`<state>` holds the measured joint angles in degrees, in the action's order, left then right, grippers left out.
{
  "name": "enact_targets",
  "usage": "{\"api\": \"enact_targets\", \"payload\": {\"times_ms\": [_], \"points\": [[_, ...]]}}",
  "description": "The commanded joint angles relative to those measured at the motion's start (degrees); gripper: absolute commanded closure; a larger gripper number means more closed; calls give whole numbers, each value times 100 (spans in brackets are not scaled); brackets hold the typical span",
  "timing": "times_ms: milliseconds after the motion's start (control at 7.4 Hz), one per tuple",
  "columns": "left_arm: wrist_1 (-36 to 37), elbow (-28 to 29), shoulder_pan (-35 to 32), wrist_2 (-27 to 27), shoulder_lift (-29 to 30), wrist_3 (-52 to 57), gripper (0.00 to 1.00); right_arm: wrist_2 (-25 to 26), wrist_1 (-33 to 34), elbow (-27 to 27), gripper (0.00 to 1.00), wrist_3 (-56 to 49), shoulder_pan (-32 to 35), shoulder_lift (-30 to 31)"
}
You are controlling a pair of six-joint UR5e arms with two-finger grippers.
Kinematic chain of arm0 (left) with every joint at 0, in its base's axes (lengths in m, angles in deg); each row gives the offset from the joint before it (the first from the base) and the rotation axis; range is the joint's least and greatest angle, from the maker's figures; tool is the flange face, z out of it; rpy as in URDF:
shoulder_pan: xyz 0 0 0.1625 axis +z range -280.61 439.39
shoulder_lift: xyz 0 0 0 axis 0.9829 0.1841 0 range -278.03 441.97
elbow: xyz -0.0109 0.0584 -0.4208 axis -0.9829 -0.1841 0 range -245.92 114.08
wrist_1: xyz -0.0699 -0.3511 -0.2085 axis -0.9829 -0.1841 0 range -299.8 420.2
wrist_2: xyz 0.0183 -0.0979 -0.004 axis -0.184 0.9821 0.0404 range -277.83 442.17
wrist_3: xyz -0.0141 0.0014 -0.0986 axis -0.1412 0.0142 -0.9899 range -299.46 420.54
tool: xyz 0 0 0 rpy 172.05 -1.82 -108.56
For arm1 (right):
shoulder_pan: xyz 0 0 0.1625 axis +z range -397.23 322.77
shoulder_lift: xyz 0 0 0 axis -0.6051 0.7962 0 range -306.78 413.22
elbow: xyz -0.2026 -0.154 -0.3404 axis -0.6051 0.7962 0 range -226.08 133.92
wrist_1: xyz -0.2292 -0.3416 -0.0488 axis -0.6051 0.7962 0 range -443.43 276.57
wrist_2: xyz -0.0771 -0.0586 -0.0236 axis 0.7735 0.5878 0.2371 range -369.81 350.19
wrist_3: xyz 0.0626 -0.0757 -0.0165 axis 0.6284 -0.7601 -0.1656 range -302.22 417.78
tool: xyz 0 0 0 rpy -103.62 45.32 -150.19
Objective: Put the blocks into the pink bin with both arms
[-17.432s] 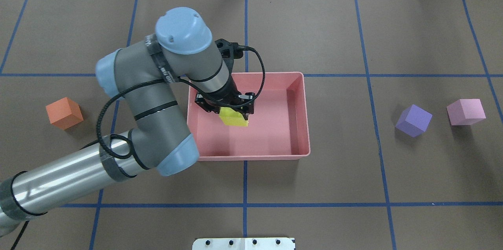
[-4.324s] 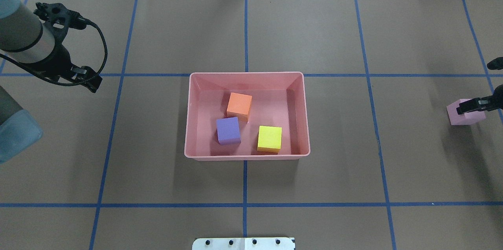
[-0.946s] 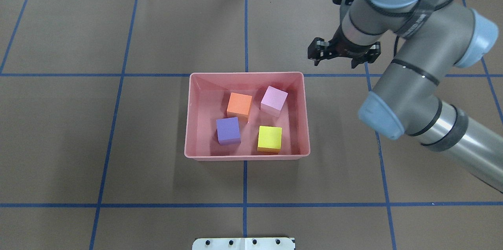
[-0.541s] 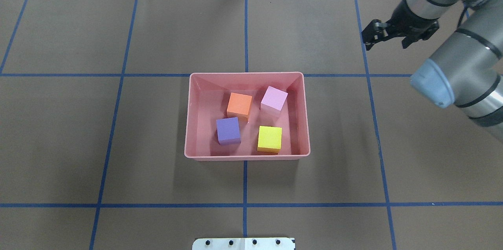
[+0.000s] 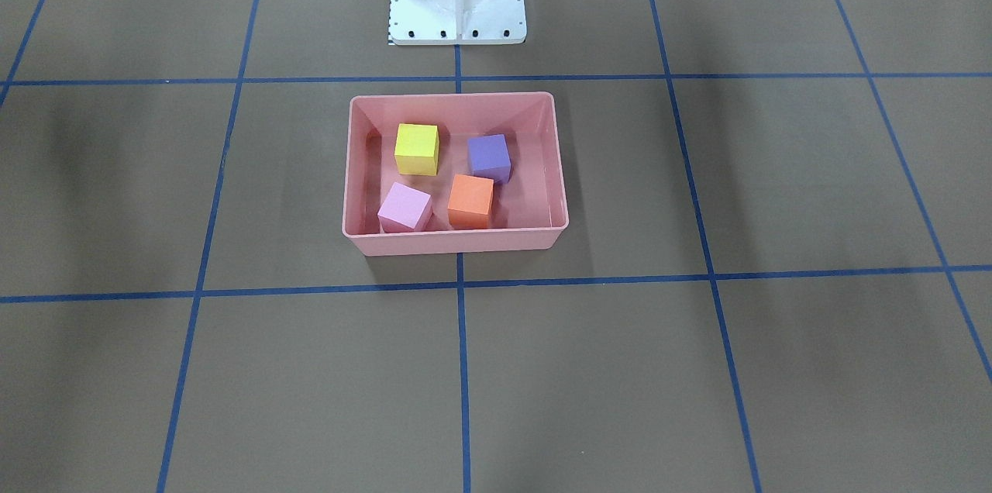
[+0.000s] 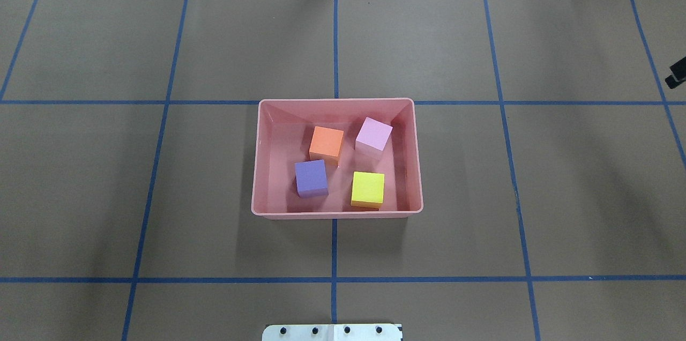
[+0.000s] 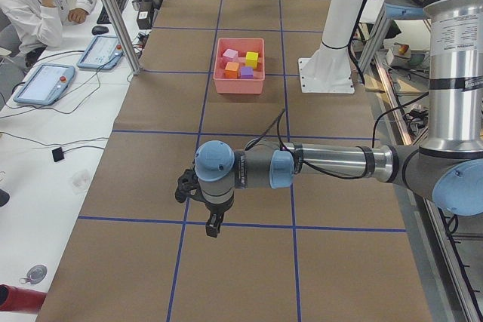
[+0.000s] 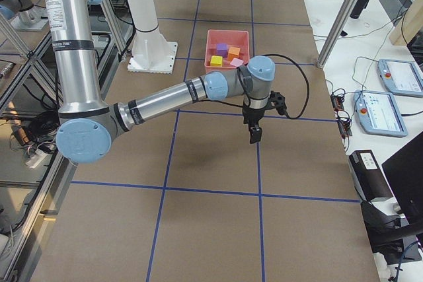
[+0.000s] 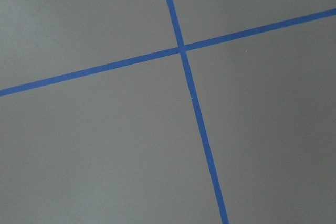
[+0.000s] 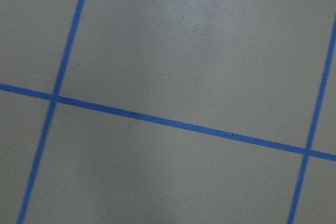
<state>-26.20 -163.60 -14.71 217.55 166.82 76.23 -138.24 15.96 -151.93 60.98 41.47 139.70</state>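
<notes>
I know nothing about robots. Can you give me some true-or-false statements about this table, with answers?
The yellow cube, purple cube, orange cube and light pink cube all lie in the pink bin. True.
The yellow cube sits on the purple cube. False: they lie apart on the bin's floor.
A hand holds the light pink cube. False: the left hand and right hand are far from it.
The orange cube lies beside the purple cube. True.

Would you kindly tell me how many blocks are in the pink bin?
4. In the overhead view, inside the pink bin: orange block upper left, light pink block upper right, purple block lower left, yellow block lower right; none appears hidden.
</notes>
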Motion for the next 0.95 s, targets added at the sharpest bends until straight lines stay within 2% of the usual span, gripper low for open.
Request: {"api": "enact_targets", "payload": {"times_ms": [0, 270, 811], "points": [[-17, 12, -20, 15, -56, -118, 0, -138, -16, -22, 1, -249, 679, 578], [-26, -101, -12, 15, -74, -119, 0, -113, -25, -75, 1, -355, 856, 870], [-52, -181, -12, 24, -92, -83, 0, -104, -25, -67, 1, -329, 892, 897]]}}
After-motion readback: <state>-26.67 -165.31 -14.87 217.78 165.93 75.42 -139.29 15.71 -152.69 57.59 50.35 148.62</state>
